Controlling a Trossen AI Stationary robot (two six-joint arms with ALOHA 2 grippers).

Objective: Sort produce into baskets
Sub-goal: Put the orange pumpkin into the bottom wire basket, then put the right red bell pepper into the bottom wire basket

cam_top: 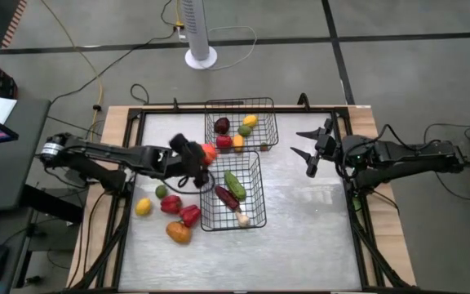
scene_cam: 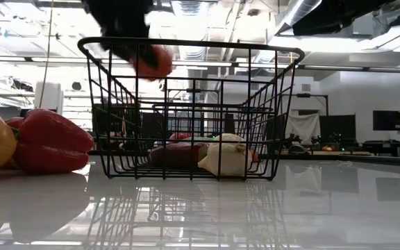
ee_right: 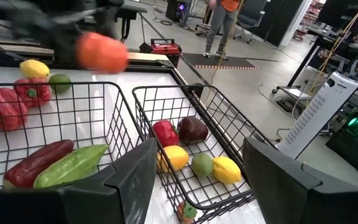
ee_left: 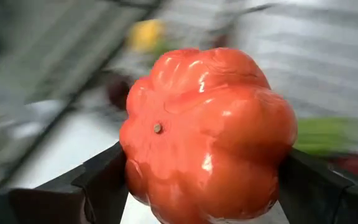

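My left gripper (cam_top: 205,155) is shut on an orange-red tomato (cam_top: 210,152), in the air over the far left corner of the near basket (cam_top: 259,189). The low view shows the tomato (scene_cam: 153,62) well above rim height. The near basket holds a green cucumber (cam_top: 234,181), a maroon piece (cam_top: 227,197) and a whitish garlic-like piece (cam_top: 243,219). The far basket (cam_top: 272,122) holds several pieces of fruit. My right gripper (cam_top: 300,144) is open and empty, to the right of the baskets. My left gripper pinches the tomato between its two fingers (ee_left: 98,186), which lie on the tomato's opposite sides (ee_left: 135,168). It comes from the table's left side, slanting down. The tomato is lifted clear, its underside dimple (ee_left: 158,128) turned to the wrist camera.
Loose produce lies on the table left of the near basket: a yellow lemon (cam_top: 143,207), a green lime (cam_top: 161,191), two red peppers (cam_top: 170,204) (cam_top: 190,215) and an orange piece (cam_top: 178,233). There is free table to the right of and in front of the baskets.
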